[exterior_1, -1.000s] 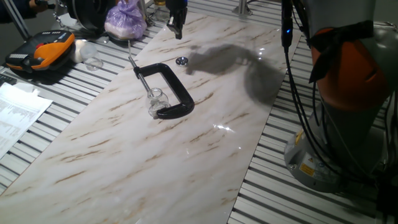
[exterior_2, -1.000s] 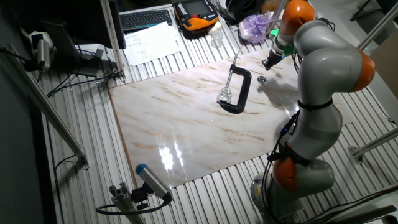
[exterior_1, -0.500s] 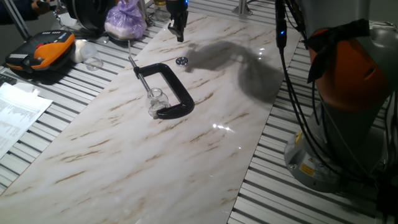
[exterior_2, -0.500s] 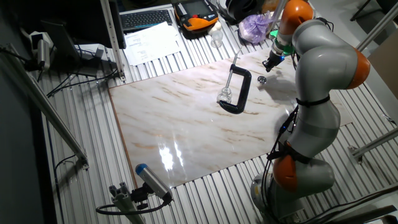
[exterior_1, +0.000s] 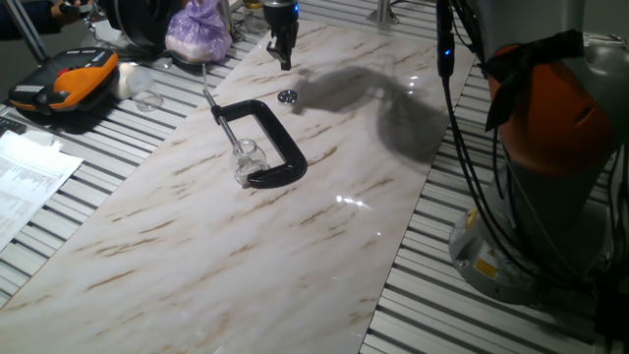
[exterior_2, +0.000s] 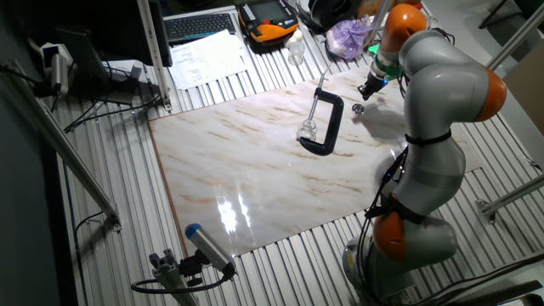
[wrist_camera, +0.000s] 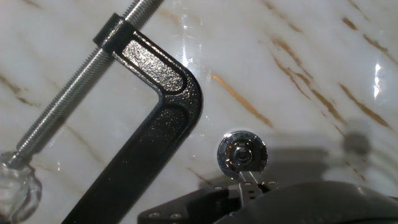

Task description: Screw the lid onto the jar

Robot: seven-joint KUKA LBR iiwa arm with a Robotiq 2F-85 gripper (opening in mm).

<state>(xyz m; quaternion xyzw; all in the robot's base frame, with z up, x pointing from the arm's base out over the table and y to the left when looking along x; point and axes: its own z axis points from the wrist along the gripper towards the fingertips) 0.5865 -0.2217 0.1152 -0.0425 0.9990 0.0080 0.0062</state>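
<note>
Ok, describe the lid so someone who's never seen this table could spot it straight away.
Find the black C-clamp on the marble table. Just past the clamp's bend, apart from it, lies the small round silvery metal lid. It is the only shiny disc there, unlike the clear glass jar held in the clamp.

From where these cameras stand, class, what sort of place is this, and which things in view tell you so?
Probably a robotics lab or workshop: a marble-patterned board lies on a slatted metal bench, a black C-clamp holds a small jar, and an orange handheld controller sits beside papers.

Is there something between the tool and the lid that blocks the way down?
Nothing visible. The tool hangs above the lid, which lies bare on the table, apart from the clamp.
</note>
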